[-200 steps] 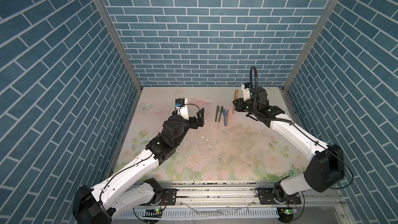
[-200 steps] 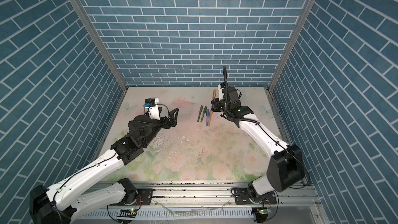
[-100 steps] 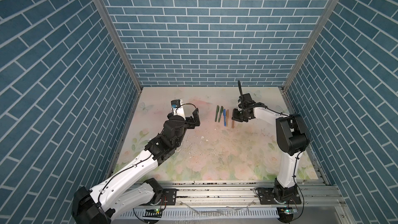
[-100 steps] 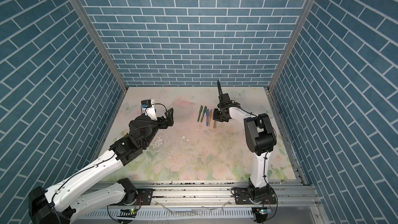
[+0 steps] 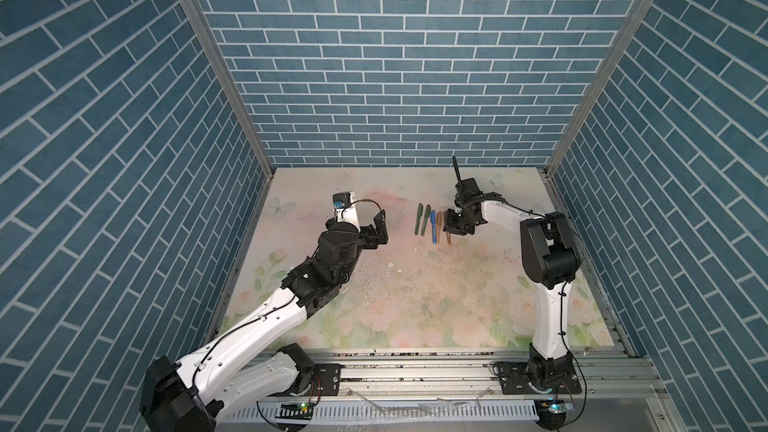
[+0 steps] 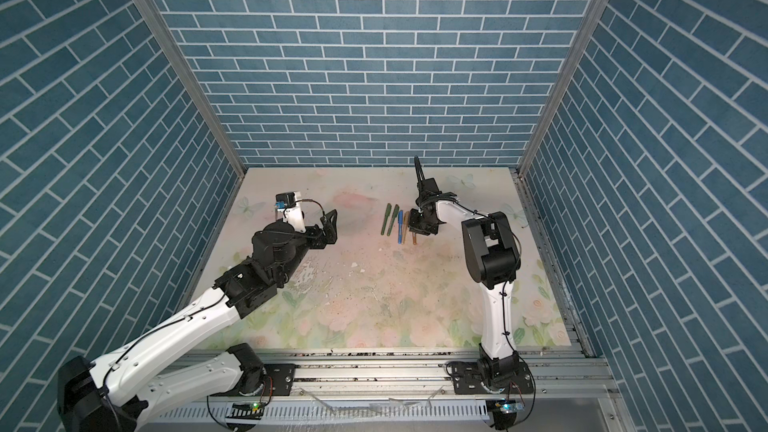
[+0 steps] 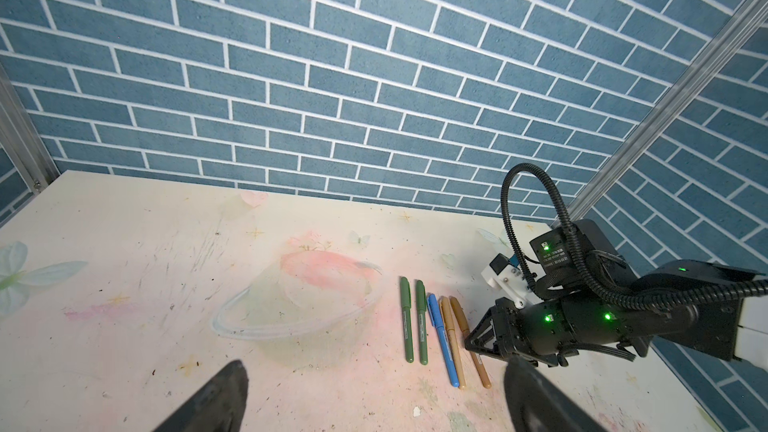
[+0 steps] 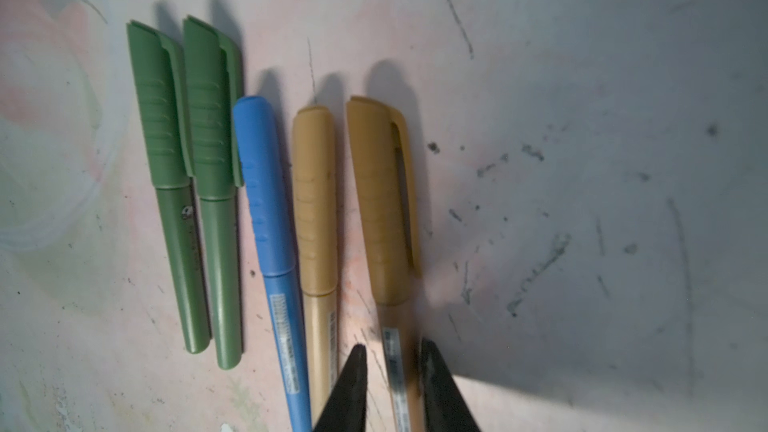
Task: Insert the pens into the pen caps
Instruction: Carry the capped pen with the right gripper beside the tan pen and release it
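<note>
Five capped pens (image 8: 266, 218) were ranged just right of centre on the table (image 8: 582, 118). Letting go of the end brown pen (image 8: 386, 201) was judged the step, the right hand (image 8: 392, 351) slightly parted astride it, the left hand (image 7: 376, 371) spread empty; a straight lift was called for.

Pale floral-printed tabletop (image 5: 415, 284), scuffed and stained; blue brick-patterned walls (image 5: 395, 76) on three sides; aluminium corner posts (image 5: 224, 76); slotted metal rail (image 5: 415, 374) along the front edge.
</note>
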Robot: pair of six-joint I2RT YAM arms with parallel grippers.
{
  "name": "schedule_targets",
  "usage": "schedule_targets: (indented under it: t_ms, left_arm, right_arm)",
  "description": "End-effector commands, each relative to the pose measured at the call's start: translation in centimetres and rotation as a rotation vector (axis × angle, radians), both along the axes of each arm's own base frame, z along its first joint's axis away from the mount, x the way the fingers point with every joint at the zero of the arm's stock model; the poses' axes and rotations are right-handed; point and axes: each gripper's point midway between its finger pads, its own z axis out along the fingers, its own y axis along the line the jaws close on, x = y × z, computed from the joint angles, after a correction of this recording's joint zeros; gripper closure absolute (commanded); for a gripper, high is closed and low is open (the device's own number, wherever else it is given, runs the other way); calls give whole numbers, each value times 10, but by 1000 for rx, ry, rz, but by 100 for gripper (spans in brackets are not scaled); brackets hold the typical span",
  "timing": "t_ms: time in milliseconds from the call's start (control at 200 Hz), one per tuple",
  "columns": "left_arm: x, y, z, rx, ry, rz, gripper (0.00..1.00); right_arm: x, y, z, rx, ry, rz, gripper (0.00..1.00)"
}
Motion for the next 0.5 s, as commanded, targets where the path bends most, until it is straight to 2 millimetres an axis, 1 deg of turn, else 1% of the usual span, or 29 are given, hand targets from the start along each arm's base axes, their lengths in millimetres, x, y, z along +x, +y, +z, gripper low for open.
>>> schedule_targets:
  t_ms: [0,140,250,380,495]
  left_arm:
    - [2,-2,7,-8,-10,-2,3]
    - [3,-5,4,-3,0,-13,3]
    - [3,-5,5,-1,1,-15,3]
    - [3,-5,6,8,-4,-16,3]
    - [2,-9,11,4,3,-58,2]
  right_arm:
    - [-5,-1,-1,0,30,-15,74]
    - [-5,3,9,34,12,-11,74]
    - [-2,1,21,29,-18,-11,74]
    - [-2,-3,44,18,-65,-3,72]
    - [-8,-10,68,-1,-122,15,70]
